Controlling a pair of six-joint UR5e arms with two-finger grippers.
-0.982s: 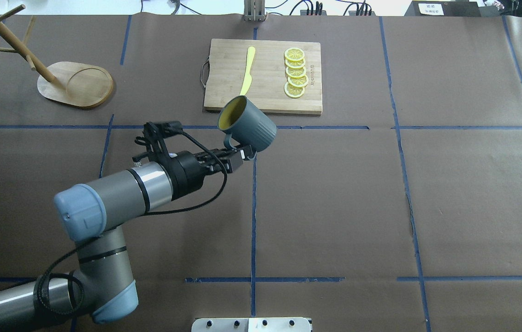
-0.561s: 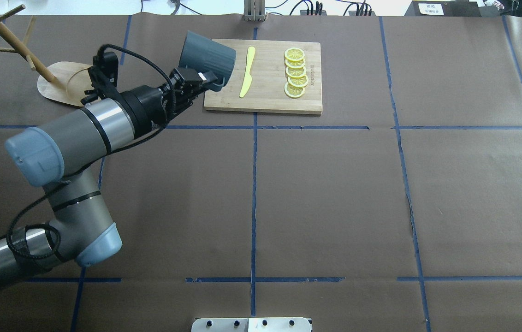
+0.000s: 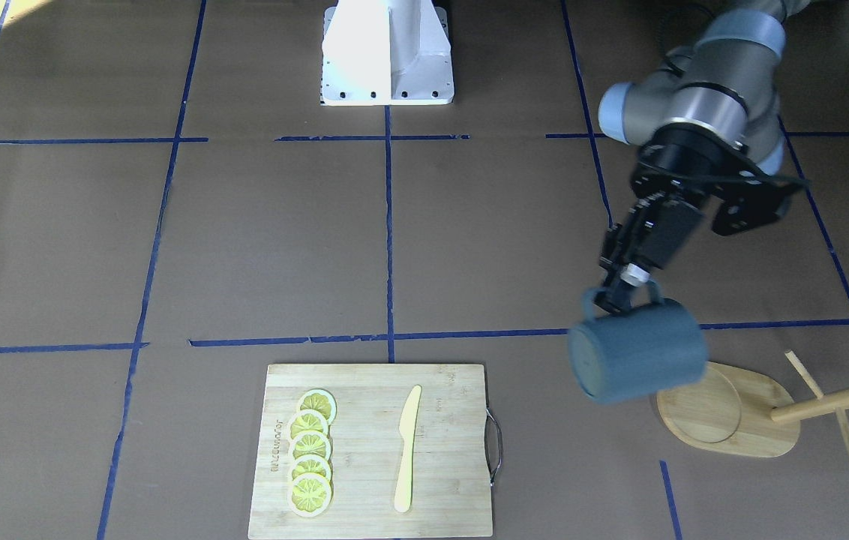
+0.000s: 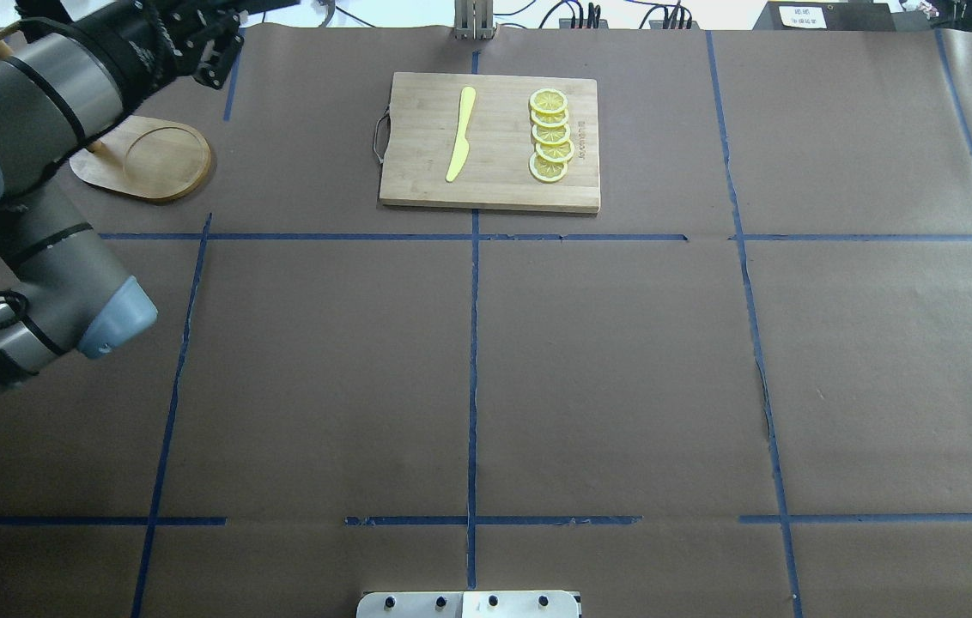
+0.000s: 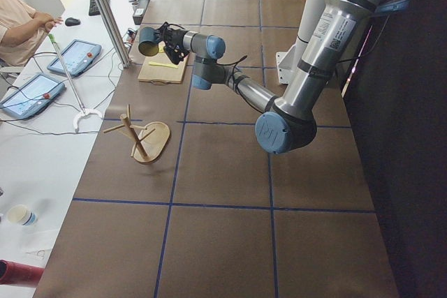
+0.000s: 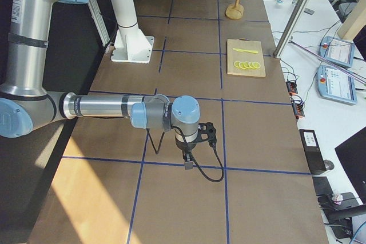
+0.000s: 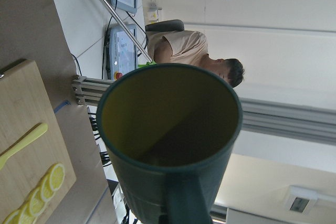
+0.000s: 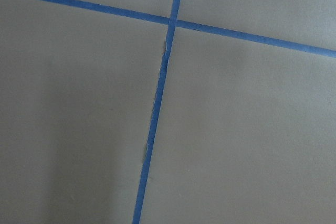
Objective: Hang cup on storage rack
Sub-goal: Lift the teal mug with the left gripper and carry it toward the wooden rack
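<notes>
A: At the tips of the left gripper (image 3: 616, 298), the jaws are pinched tight on the loop handle (image 3: 587, 303) of the cup (image 3: 638, 360). It's up in the air, off the table (image 3: 244, 247).

B: How's it lying?

A: On its side in the front-facing view. Long axis nine to three, flat bottom at nine, mouth at three, handle up at twelve in the grip. The wrist camera stares straight into the yellow inside.

B: And the target?

A: The storage rack (image 3: 766, 442) is at about four o'clock from the cup, just beside it in that view. The post (image 3: 837, 401) runs off toward three, with thin pegs (image 3: 847, 444) crossing it. My read is that the handle loop has to be lined up with a peg tip.

B: Nearer arm?

A: Left, easily. The right gripper (image 6: 187, 161) is well apart, pointing down at the table. Open or closed, I can't tell.

B: Any writing?

A: None showing on the cup. Farther out, at eight o'clock, the cutting board (image 3: 447, 450) has lettering along its edge beside the lemon slices (image 3: 310, 450), too small to read.
</notes>
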